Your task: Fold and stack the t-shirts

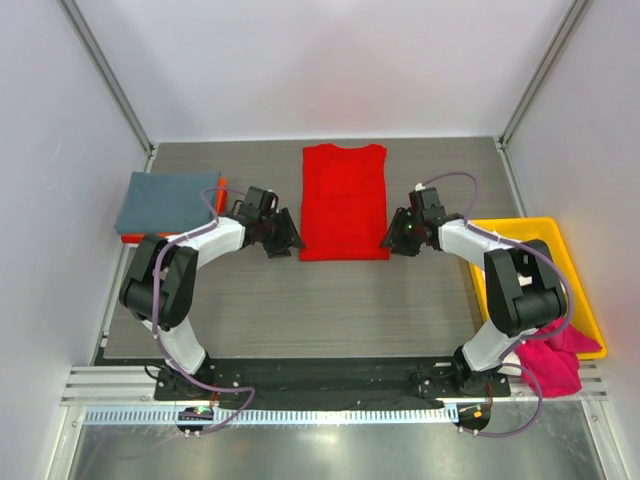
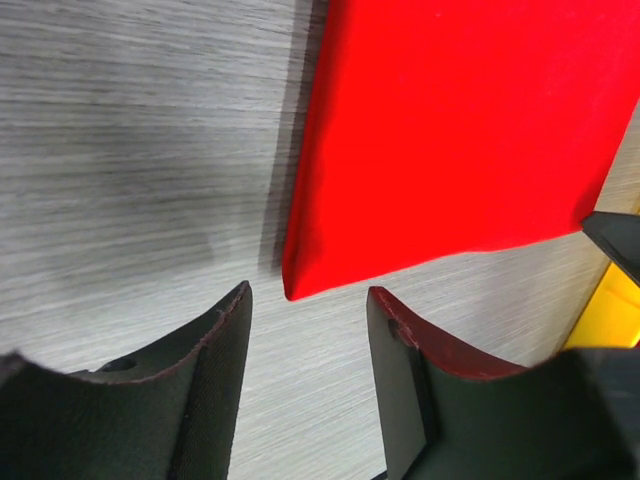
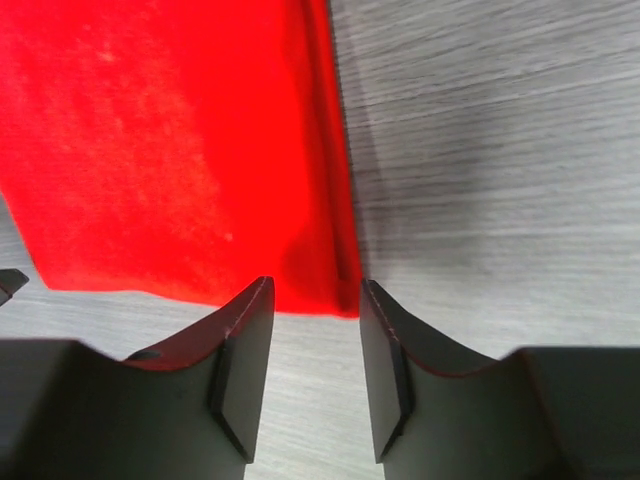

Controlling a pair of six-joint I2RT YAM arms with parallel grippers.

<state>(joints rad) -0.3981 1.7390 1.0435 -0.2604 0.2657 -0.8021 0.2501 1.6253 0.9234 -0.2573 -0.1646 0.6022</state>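
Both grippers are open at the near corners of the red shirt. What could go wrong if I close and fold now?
1. The left gripper has only the very corner tip of the red shirt between its open jaws, so closing may miss it or let it slip.
2. At the right gripper the shirt's folded edge shows layers, and the gripper could pinch only the top one.
3. Unequal grips would likely skew the fold.

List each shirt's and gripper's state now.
red t-shirt: flat, sleeves folded in.
orange t-shirt: mostly covered, edges showing.
grey-blue t-shirt: folded, stacked on it.
magenta t-shirt: crumpled, overhanging yellow tray.
left gripper: open, at red t-shirt's near corner.
right gripper: open, at its other near corner.
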